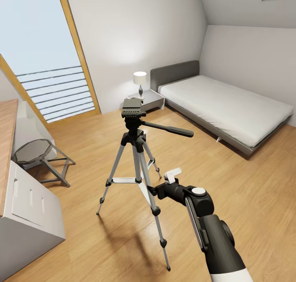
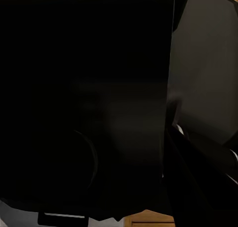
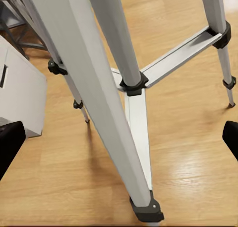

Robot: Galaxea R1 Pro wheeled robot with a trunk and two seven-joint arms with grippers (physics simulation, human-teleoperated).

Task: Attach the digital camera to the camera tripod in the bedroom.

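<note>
A: What's closest?
B: The right arm, reaching out to the tripod [image 1: 137,150]. Its claw [image 1: 153,189] sits right against the near silver leg, about level with the brace.

A: Released or clenched?
B: Released. From the wrist, the two dark fingertips [image 3: 10,145] stand wide apart with the leg between them.

A: The left claw?
B: Cannot tell; its view is nearly black.

A: And beyond?
B: The tripod stands upright on the wood floor [image 1: 246,183], handle pointing right. A grey stool [image 1: 35,152] stands left beside the counter [image 1: 6,138]; behind are a nightstand lamp [image 1: 140,81] and the bed [image 1: 224,105].
</note>
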